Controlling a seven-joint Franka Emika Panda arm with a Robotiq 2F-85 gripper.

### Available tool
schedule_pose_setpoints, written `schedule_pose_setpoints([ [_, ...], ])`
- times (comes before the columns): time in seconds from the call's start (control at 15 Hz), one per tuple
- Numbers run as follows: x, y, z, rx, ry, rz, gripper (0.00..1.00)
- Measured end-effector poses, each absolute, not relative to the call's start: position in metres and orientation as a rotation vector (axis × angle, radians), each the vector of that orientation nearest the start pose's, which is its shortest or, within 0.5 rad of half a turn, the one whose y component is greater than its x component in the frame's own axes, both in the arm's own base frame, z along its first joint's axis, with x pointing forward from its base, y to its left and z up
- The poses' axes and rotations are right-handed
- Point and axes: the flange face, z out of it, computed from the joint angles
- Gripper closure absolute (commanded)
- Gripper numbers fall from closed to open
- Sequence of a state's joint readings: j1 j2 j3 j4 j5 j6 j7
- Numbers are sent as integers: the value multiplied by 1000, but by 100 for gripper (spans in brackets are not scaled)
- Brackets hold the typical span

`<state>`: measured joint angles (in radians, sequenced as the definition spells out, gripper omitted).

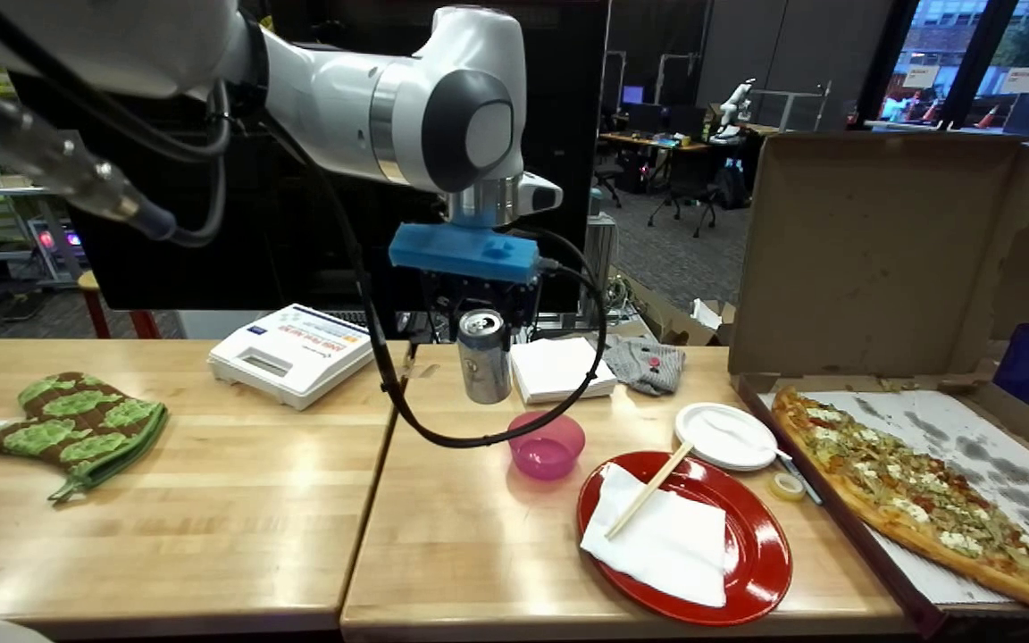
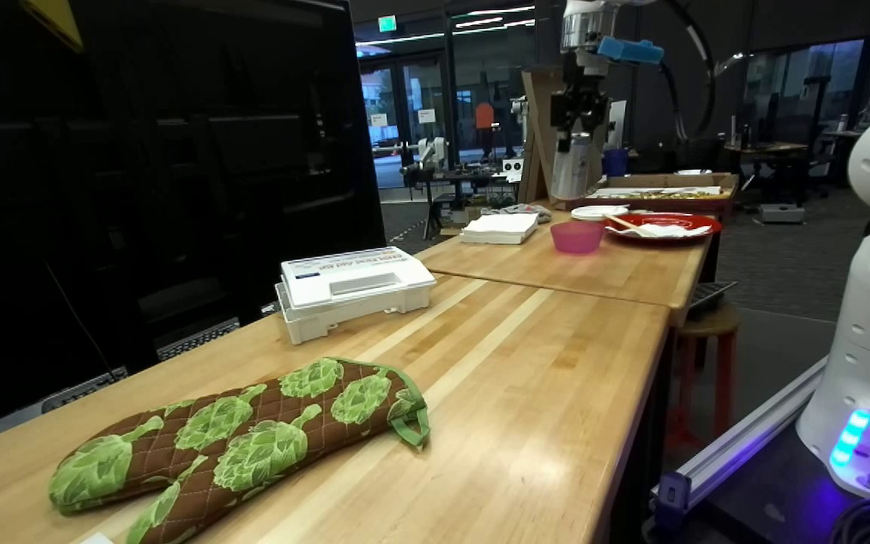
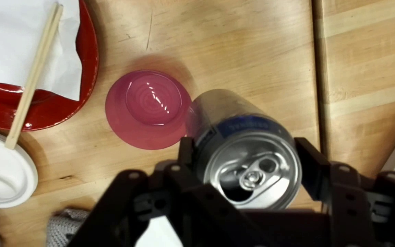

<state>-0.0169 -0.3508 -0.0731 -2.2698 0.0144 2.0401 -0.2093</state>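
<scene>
My gripper (image 3: 247,154) is shut on a silver drink can (image 3: 252,171), with a finger on either side just below its rim. The can's top is popped, and a blue label band shows on its side. In both exterior views the can (image 1: 484,362) hangs in the air above the wooden table, tilted slightly. A translucent pink bowl (image 3: 139,132) stands on the table below and beside the can; in the wrist view the can's lower end overlaps the bowl's edge. Nothing is visible inside the bowl. Part of the fingers is hidden behind the can in an exterior view.
A red plate (image 1: 763,545) bears a napkin (image 1: 684,554) and chopsticks (image 1: 648,491). Nearby are white plates (image 1: 725,435), a tape roll (image 1: 787,486), napkins (image 1: 559,366), a grey cloth (image 1: 648,362) and an open pizza box (image 1: 881,259). A white case (image 2: 359,283) and oven mitt (image 2: 254,438) lie farther off.
</scene>
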Motion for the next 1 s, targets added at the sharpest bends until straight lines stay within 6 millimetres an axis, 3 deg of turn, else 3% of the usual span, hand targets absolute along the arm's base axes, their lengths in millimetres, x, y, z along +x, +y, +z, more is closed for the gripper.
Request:
schedule_pose_setpoints([
  [1.0, 504, -150, 546, -3008, 254, -231, 54],
])
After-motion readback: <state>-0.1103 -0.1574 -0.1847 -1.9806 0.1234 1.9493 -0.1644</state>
